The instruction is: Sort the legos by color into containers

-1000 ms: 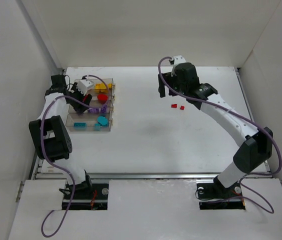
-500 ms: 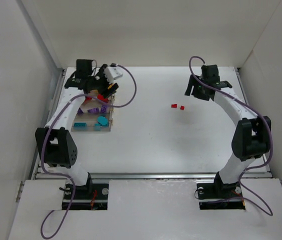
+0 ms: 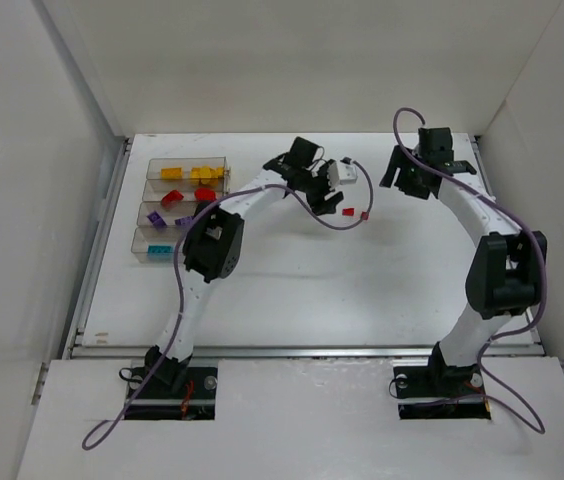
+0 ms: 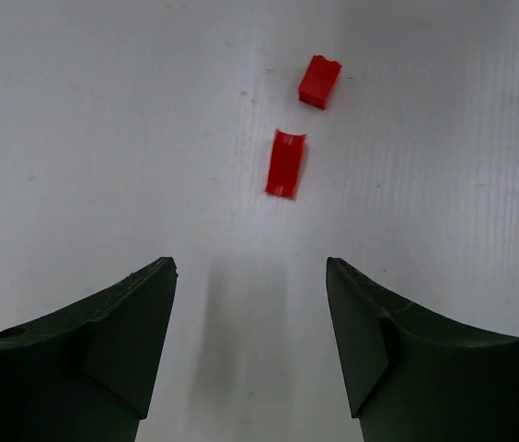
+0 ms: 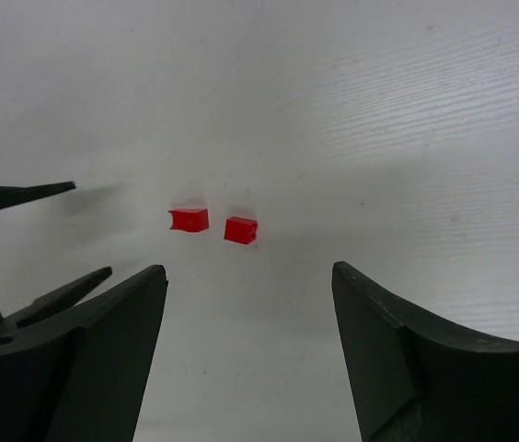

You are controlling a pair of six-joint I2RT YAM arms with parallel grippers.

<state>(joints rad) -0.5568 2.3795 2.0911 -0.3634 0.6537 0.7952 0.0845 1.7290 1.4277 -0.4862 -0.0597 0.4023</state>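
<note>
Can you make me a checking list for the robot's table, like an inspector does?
Surface: white flat table.
Job's things: two loose red bricks lie close together, not touching, mid-table. A row of clear bins at the left holds sorted bricks: yellow, red, purple, cyan, one colour per bin where visible.
Clutter: nothing seen.
Grippers: left gripper is open and empty, just short of the loose red bricks. Right gripper is open and empty, facing them from farther off.
Cables: purple cables loop along both arms, one drooping right by the loose red bricks.
Surroundings: plain white walls on three sides.
</note>
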